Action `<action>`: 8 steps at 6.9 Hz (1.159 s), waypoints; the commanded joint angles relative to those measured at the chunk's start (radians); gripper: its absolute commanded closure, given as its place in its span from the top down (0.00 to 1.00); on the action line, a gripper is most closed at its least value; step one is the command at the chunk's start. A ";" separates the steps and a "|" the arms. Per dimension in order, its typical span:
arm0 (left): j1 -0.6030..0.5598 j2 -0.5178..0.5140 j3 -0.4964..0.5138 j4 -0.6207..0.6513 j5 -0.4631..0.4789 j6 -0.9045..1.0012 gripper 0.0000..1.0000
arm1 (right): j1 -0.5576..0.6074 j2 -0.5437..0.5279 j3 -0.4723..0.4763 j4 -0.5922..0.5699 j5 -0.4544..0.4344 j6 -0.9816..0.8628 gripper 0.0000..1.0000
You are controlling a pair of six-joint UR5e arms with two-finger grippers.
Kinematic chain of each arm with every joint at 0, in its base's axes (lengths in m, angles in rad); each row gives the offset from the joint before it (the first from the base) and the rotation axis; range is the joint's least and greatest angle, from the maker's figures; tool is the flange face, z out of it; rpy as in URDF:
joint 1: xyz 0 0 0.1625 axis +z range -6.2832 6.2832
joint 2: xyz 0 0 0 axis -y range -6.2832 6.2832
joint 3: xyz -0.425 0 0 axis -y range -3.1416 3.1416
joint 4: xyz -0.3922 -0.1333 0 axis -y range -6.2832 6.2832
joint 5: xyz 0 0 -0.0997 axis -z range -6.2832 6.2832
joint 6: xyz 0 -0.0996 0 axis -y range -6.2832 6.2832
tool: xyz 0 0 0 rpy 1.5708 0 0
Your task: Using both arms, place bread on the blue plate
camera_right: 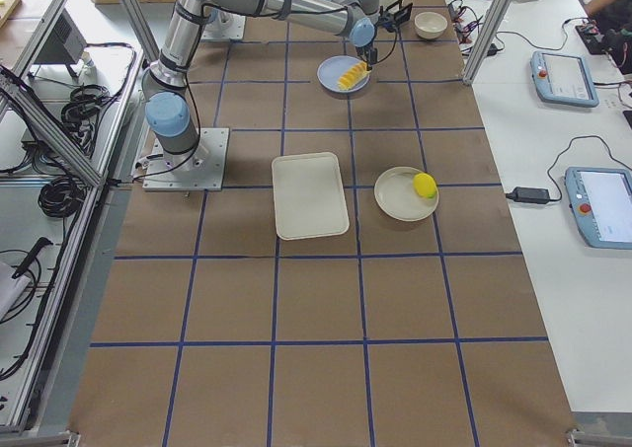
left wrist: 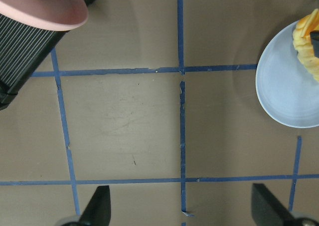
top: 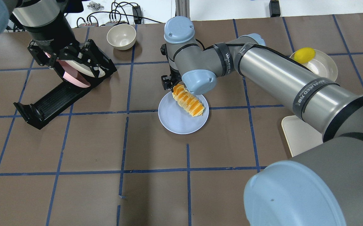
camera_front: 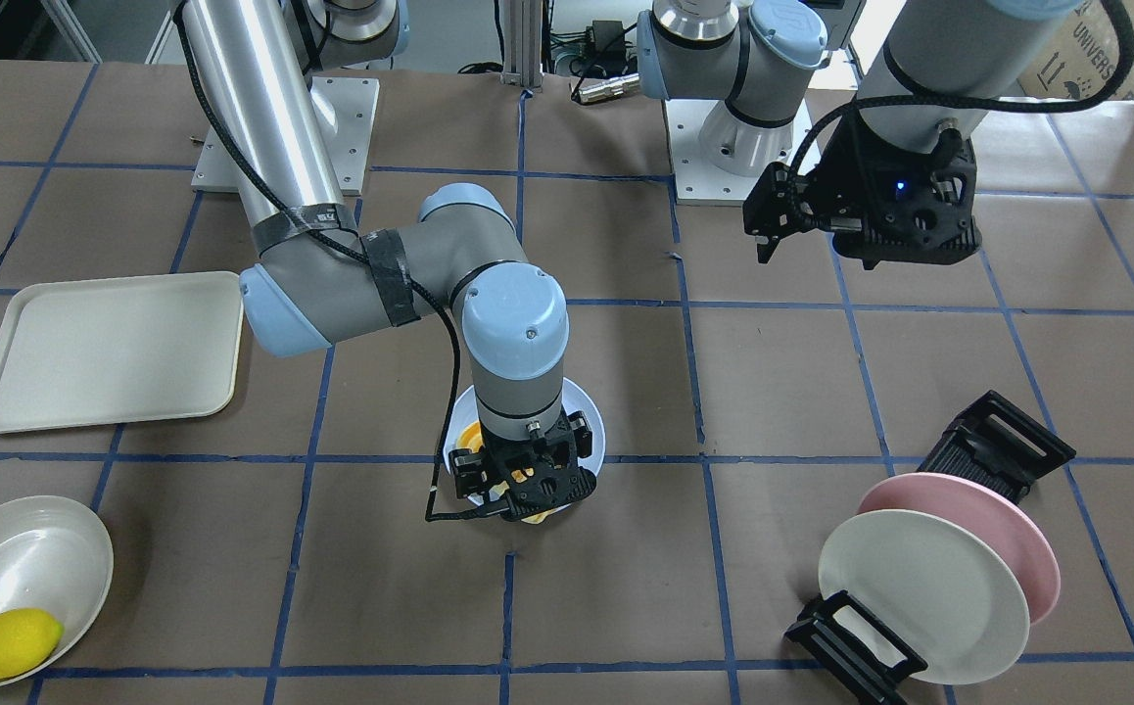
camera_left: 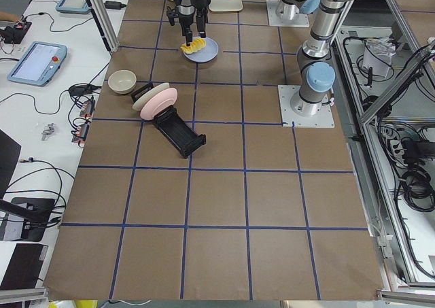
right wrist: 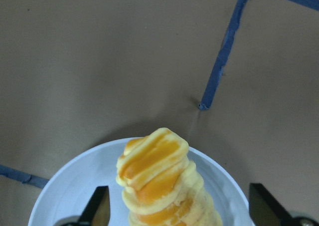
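Observation:
The bread (top: pixel 188 101), a twisted roll with orange and cream stripes, lies on the blue plate (top: pixel 175 122) at mid-table, with one end at the plate's far rim. My right gripper (camera_front: pixel 528 490) hangs over that end. In the right wrist view its fingers (right wrist: pixel 99 206) stand wide apart on either side of the bread (right wrist: pixel 154 176) without touching it, so my right gripper (right wrist: pixel 179 206) is open. My left gripper (top: pixel 65 59) is open and empty, high above bare table beside the plate rack. In its wrist view (left wrist: pixel 182 206) the plate (left wrist: pixel 284 91) is at the right edge.
A black rack (camera_front: pixel 998 446) holds a pink plate (camera_front: pixel 1008 519) and a cream-white plate (camera_front: pixel 920 592). A cream tray (camera_front: pixel 107 348) and a bowl (camera_front: pixel 38 548) holding a lemon (camera_front: pixel 9 641) sit on the robot's right side. A small bowl (top: pixel 121 36) stands at the far edge.

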 commanded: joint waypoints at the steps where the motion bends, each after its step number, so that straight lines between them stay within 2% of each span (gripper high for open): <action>1: 0.007 0.056 -0.023 0.010 -0.001 0.031 0.99 | -0.070 -0.087 0.049 0.036 -0.044 -0.039 0.99; 2: 0.018 0.033 -0.016 0.054 -0.010 0.026 1.00 | -0.140 -0.171 0.087 0.074 -0.047 -0.092 0.99; 3: 0.018 0.016 -0.019 0.082 -0.009 -0.032 1.00 | -0.231 -0.296 0.124 0.193 -0.043 -0.111 0.99; 5: 0.019 0.022 0.006 0.012 0.002 -0.101 1.00 | -0.383 -0.510 0.163 0.422 -0.047 -0.227 0.98; 6: 0.020 0.027 0.007 -0.002 0.004 -0.100 1.00 | -0.458 -0.570 0.161 0.540 -0.046 -0.254 0.99; 7: 0.020 0.027 0.007 -0.005 0.004 -0.100 1.00 | -0.475 -0.627 0.164 0.656 -0.041 -0.242 0.99; 8: 0.018 0.031 0.007 -0.008 0.002 -0.100 1.00 | -0.474 -0.646 0.169 0.669 -0.037 -0.242 1.00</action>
